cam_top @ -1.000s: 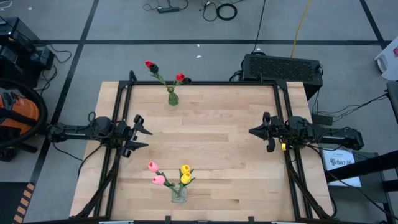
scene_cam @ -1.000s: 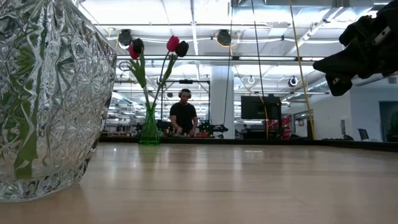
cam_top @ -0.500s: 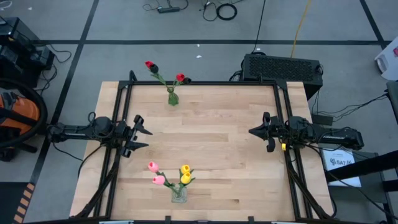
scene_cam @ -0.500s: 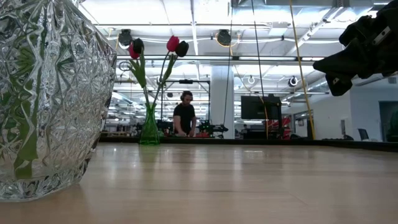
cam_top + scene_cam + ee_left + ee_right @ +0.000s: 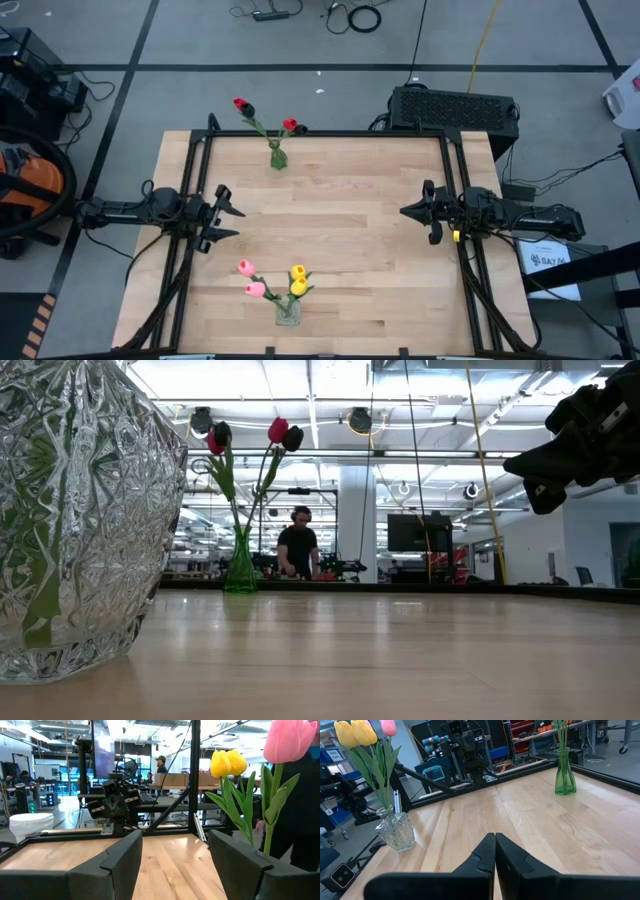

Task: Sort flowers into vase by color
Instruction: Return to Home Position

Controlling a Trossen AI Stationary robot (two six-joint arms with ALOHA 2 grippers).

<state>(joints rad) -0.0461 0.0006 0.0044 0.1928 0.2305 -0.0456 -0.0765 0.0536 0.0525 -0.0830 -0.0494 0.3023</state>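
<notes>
A green glass vase [image 5: 277, 157] stands at the table's far edge with red and dark tulips [image 5: 290, 125] leaning out of it; in the low view the same green vase [image 5: 240, 565] shows far off. A clear cut-glass vase [image 5: 288, 313] stands near the front edge and holds pink tulips [image 5: 251, 279] and yellow tulips [image 5: 298, 279]. My left gripper [image 5: 228, 221] hovers open at the table's left side. My right gripper [image 5: 408, 211] hovers shut at the right side. Neither has anything between its fingers.
Black frame rails [image 5: 190, 250] run along the table's left and right sides. The bare wooden tabletop [image 5: 330, 230] lies between the two vases and the two grippers. A black box [image 5: 455, 105] sits beyond the far right corner. A person [image 5: 298, 545] stands in the room behind.
</notes>
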